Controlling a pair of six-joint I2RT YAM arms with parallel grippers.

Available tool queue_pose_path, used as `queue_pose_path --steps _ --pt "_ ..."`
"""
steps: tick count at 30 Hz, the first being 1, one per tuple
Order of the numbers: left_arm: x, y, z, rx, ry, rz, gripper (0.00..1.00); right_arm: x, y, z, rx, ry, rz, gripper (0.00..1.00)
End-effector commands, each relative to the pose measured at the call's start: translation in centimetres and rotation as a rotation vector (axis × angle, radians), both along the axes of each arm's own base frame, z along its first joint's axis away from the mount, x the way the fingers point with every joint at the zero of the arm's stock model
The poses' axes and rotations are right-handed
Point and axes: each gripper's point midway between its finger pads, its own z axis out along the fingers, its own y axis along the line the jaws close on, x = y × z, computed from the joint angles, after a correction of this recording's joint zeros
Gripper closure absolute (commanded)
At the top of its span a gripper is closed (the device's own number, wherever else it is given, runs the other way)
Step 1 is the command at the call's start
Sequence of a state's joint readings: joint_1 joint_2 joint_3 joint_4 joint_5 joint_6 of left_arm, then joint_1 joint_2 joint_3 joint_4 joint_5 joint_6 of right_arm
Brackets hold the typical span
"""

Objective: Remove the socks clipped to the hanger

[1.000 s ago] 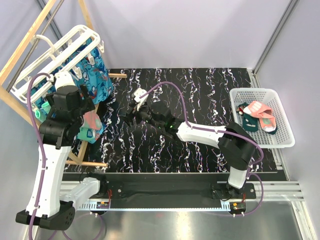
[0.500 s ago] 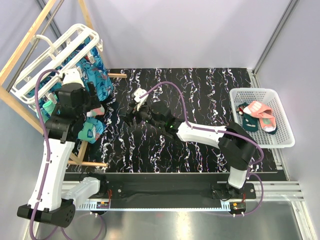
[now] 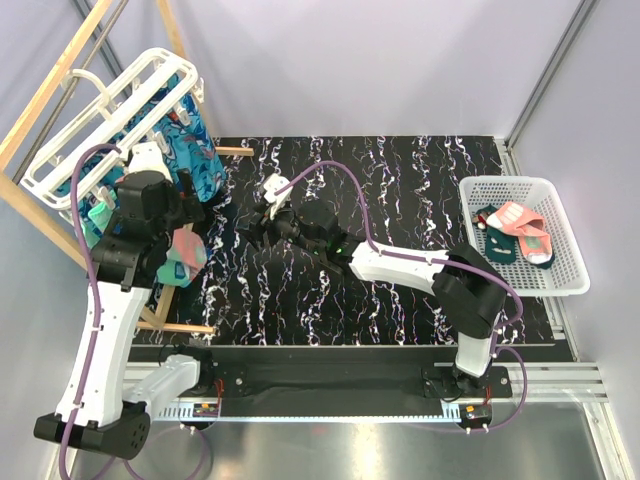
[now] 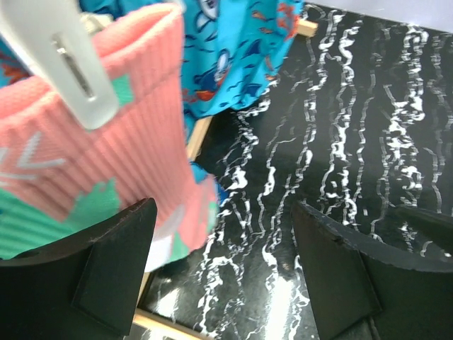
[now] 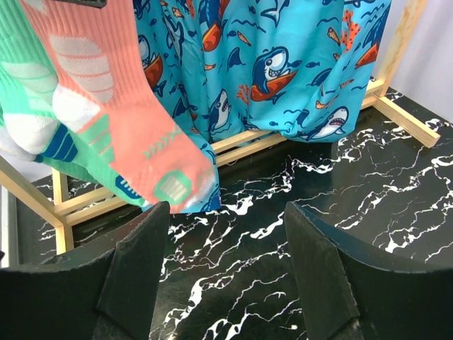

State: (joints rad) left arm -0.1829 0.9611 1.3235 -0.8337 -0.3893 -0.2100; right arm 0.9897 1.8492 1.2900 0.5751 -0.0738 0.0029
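The white hanger point(image 3: 110, 105) hangs tilted on the wooden pole frame at the far left. A blue shark-patterned cloth point(image 3: 200, 165) and a coral-pink sock point(image 3: 183, 247) hang from it. My left gripper point(image 3: 190, 208) is open beside the pink sock. In the left wrist view a white clip point(image 4: 74, 60) holds the pink sock's point(image 4: 106, 156) cuff, up and left of the open, empty gripper point(image 4: 226, 273). My right gripper point(image 3: 257, 226) is open and empty well above the table. It faces the pink sock point(image 5: 120, 120) and the blue cloth point(image 5: 269, 71), which hang well beyond the gripper point(image 5: 226, 276).
The wooden pole frame point(image 3: 60, 75) stands at the left; its base bars point(image 5: 241, 145) lie on the black marbled table point(image 3: 400, 200). A white mesh basket point(image 3: 563, 283) at the right edge holds a pink sock point(image 3: 520, 222) and a dark one.
My left wrist has shifted right and turned, so the pink sock shows more beside it. My right gripper has crept slightly left toward the hanger.
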Motion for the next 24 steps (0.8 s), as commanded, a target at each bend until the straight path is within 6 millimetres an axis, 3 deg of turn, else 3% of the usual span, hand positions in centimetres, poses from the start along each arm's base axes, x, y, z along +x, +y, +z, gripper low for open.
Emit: queue_pose_path --steps 1,6,10,17,24 --pt "-0.5 1.0 1.1 0.024 -0.037 0.042 0.19 0.0 0.4 2.0 0.057 -0.020 0.014 0.28" --pt "-2.4 1.4 2.9 0.023 -0.067 0.047 0.17 -0.2 0.2 2.2 0.048 -0.014 0.019 0.27" --pt "-3.7 3.0 3.4 0.060 -0.103 0.116 0.16 -0.3 -0.1 2.2 0.046 -0.023 0.014 0.27" --pt "-2.2 3.5 1.9 0.101 -0.052 0.151 0.16 -0.8 -0.3 2.1 0.046 -0.019 0.028 0.26" --pt "-0.4 3.5 1.9 0.077 -0.070 0.189 0.16 -0.2 -0.8 2.5 0.053 -0.032 -0.011 0.24"
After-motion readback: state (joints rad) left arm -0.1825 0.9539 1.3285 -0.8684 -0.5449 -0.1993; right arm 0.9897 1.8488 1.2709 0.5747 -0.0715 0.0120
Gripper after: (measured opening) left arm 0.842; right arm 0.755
